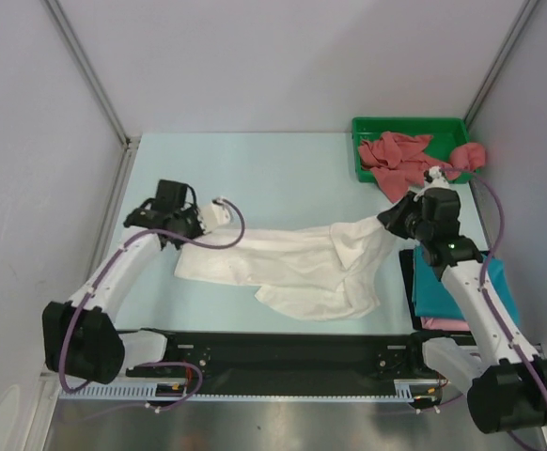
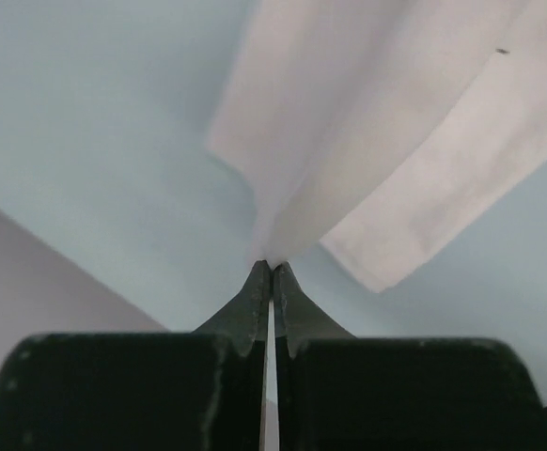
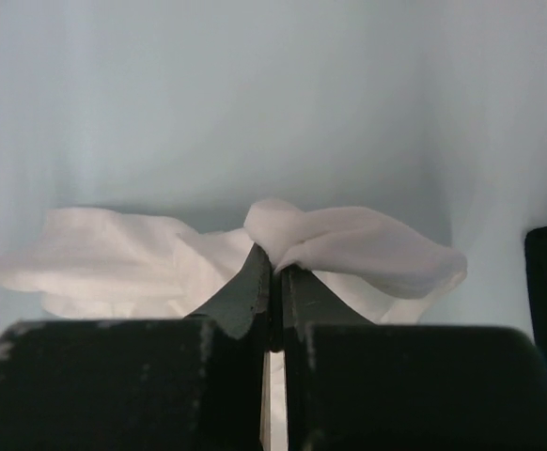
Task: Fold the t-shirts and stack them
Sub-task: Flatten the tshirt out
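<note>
White t-shirt (image 1: 302, 268) pinched by left jaws and right jaws; teal t-shirt (image 1: 431, 291) partly hidden behind right arm (image 1: 480, 310).

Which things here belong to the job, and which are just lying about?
Job: white cotton t-shirt, pinched by left end effector and right end effector; crumpled dusty red t-shirts; folded teal t-shirt.
Lying about: green plastic rectangular tray.

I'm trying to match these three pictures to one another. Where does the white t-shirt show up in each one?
Top external: the white t-shirt lies stretched across the middle, between the left gripper and the right gripper.
Left wrist: it fans from the centre to the upper right.
Right wrist: it is bunched across the middle.
Shared landmark: the pale blue table under it in every view.
</note>
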### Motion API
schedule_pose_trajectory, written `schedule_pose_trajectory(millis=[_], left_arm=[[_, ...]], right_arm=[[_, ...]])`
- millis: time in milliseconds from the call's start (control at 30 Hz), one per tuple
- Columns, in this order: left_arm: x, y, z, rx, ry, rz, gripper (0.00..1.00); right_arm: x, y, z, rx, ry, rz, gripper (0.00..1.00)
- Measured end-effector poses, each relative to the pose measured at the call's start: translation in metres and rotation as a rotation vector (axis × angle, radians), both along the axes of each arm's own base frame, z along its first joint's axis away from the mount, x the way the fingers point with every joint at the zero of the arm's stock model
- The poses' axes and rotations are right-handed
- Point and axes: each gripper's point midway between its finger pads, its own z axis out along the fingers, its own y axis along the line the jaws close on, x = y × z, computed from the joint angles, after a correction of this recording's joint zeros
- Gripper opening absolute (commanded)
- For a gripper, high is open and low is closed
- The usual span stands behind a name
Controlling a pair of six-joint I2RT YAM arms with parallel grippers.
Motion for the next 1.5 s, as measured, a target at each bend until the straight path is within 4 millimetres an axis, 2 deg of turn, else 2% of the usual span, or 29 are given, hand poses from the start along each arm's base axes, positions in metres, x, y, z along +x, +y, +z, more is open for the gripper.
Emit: schedule_pose_trajectory(millis=[67, 133, 200, 300, 367, 433, 467, 533, 567, 633, 733, 767, 800, 867, 900, 967, 1000, 1033, 1100, 1233, 1300, 1333, 1400, 1467, 1500], left_arm=[[0.018, 0.011, 0.043, -0.049, -0.097, 0.075, 0.00], [0.031, 0.026, 0.091, -0.092, -0.188, 0.161, 0.00], [0.040, 0.042, 0.148, -0.142, -0.303, 0.244, 0.00], [0.036, 0.052, 0.222, -0.199, -0.434, 0.309, 0.00], [0.027, 0.051, 0.261, -0.233, -0.504, 0.324, 0.00], [0.018, 0.052, 0.296, -0.266, -0.586, 0.340, 0.00], [0.015, 0.053, 0.307, -0.272, -0.617, 0.347, 0.00], [0.014, 0.057, 0.316, -0.269, -0.653, 0.364, 0.00], [0.016, 0.060, 0.318, -0.260, -0.666, 0.377, 0.00], [0.032, 0.066, 0.319, -0.240, -0.681, 0.409, 0.00], [0.078, 0.075, 0.321, -0.212, -0.681, 0.461, 0.00], [0.103, 0.078, 0.322, -0.207, -0.685, 0.483, 0.00], [0.124, 0.080, 0.318, -0.199, -0.679, 0.502, 0.00], [0.164, 0.087, 0.316, -0.192, -0.682, 0.541, 0.00], [0.178, 0.092, 0.313, -0.184, -0.677, 0.561, 0.00], [0.201, 0.102, 0.317, -0.173, -0.705, 0.593, 0.00], [0.207, 0.108, 0.319, -0.164, -0.720, 0.610, 0.00], [0.208, 0.111, 0.320, -0.158, -0.727, 0.620, 0.00], [0.205, 0.118, 0.326, -0.148, -0.747, 0.639, 0.00], [0.194, 0.127, 0.351, -0.150, -0.825, 0.663, 0.00], [0.188, 0.129, 0.366, -0.160, -0.869, 0.669, 0.01], [0.186, 0.130, 0.372, -0.165, -0.887, 0.669, 0.00], [0.182, 0.130, 0.379, -0.175, -0.906, 0.666, 0.00], [0.177, 0.128, 0.375, -0.188, -0.904, 0.655, 0.00], [0.174, 0.127, 0.367, -0.190, -0.886, 0.650, 0.00]], right_arm=[[-0.006, -0.005, 0.027, 0.005, -0.018, -0.005, 0.00], [-0.013, -0.006, 0.068, 0.010, -0.076, 0.000, 0.00], [-0.027, -0.005, 0.127, 0.024, -0.185, 0.016, 0.00], [-0.060, -0.003, 0.212, 0.050, -0.368, 0.048, 0.00], [-0.085, -0.002, 0.259, 0.069, -0.488, 0.070, 0.00], [-0.106, -0.002, 0.290, 0.089, -0.581, 0.080, 0.00], [-0.111, -0.002, 0.301, 0.096, -0.623, 0.085, 0.00], [-0.106, 0.001, 0.312, 0.119, -0.661, 0.091, 0.00], [-0.095, 0.004, 0.315, 0.135, -0.670, 0.097, 0.00], [-0.059, 0.011, 0.314, 0.173, -0.655, 0.101, 0.00], [0.027, 0.023, 0.305, 0.238, -0.618, 0.096, 0.00], [0.055, 0.028, 0.298, 0.255, -0.594, 0.093, 0.00], [0.090, 0.033, 0.286, 0.272, -0.559, 0.087, 0.00], [0.142, 0.045, 0.264, 0.297, -0.498, 0.083, 0.00], [0.161, 0.051, 0.255, 0.308, -0.466, 0.082, 0.00], [0.195, 0.064, 0.257, 0.329, -0.462, 0.097, 0.00], [0.204, 0.070, 0.259, 0.338, -0.461, 0.104, 0.00], [0.212, 0.077, 0.270, 0.349, -0.477, 0.122, 0.00], [0.216, 0.086, 0.297, 0.364, -0.530, 0.150, 0.00], [0.194, 0.097, 0.365, 0.394, -0.673, 0.210, 0.00], [0.181, 0.094, 0.388, 0.398, -0.732, 0.221, 0.00], [0.175, 0.093, 0.395, 0.397, -0.751, 0.224, 0.00], [0.167, 0.091, 0.394, 0.392, -0.748, 0.229, 0.00], [0.163, 0.091, 0.380, 0.387, -0.725, 0.235, 0.00], [0.161, 0.091, 0.364, 0.381, -0.704, 0.234, 0.00]])
